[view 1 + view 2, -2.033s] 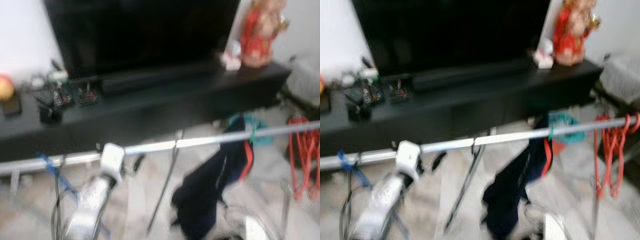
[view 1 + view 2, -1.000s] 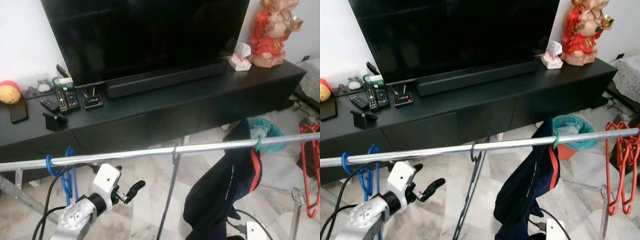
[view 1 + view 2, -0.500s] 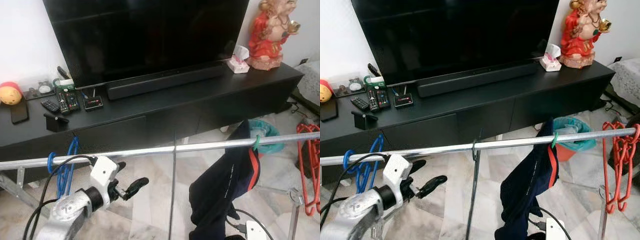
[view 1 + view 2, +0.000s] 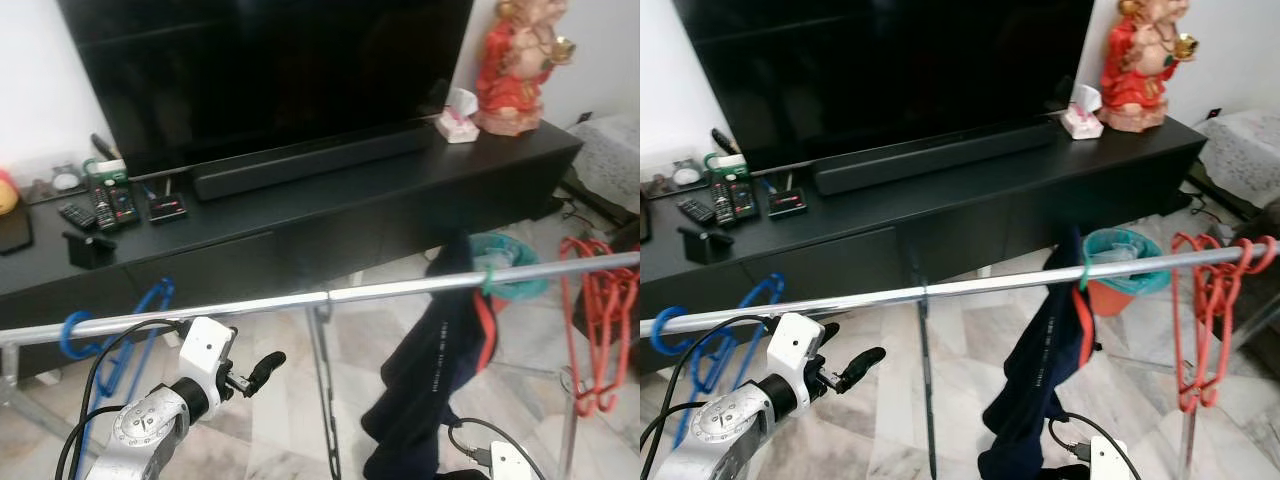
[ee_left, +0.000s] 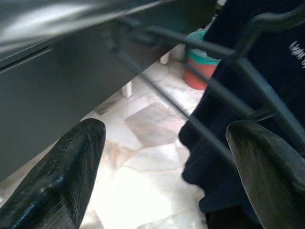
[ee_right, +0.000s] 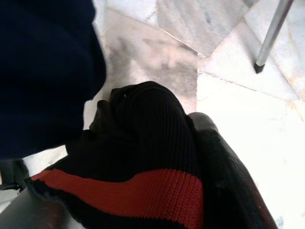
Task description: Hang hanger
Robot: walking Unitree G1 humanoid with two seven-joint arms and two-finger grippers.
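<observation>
In the left eye view, a blue hanger (image 4: 110, 335) is hanging at the left end of the silver rail (image 4: 330, 295), and the left gripper (image 4: 262, 366) is hovering just below the rail, near the hanger. In the left wrist view its fingers (image 5: 66, 176) are standing wide apart, holding nothing. In the right wrist view the right gripper (image 6: 190, 191) is gripping a black knit cloth with a red stripe (image 6: 138, 157).
</observation>
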